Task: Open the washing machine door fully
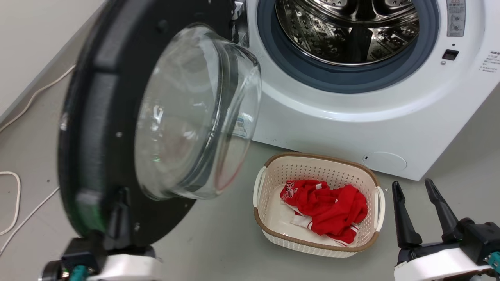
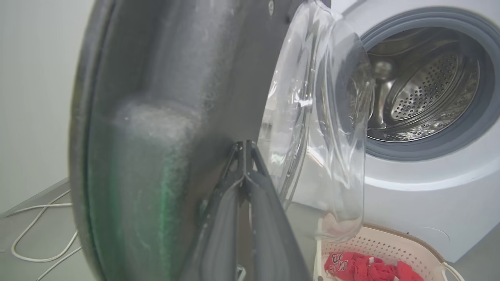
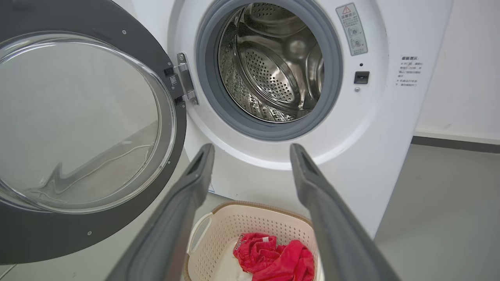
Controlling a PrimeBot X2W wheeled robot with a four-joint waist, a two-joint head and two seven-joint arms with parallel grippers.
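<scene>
Against the washing machine door [image 2: 156,97], closed left jaws look blurred.

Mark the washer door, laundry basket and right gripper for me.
washing machine door [image 1: 91,117], head view, on the black rim.
laundry basket [image 1: 312,171], head view, on its perforated back wall.
right gripper [image 1: 413,182], head view, midway between its open fingertips.

The right gripper [image 1: 412,182] has two long black fingers [image 1: 402,218] tapering to blunt rounded tips, each rising from a chunky black block on a glossy white wrist shell [image 1: 437,265], with a teal plug [image 1: 495,260] at the right edge. Close up, the fingers are matt dark grey, with a shallow slot near each tip. The left gripper [image 2: 244,148] has similar dark fingers, a white shell and a teal fitting [image 1: 78,273].
</scene>
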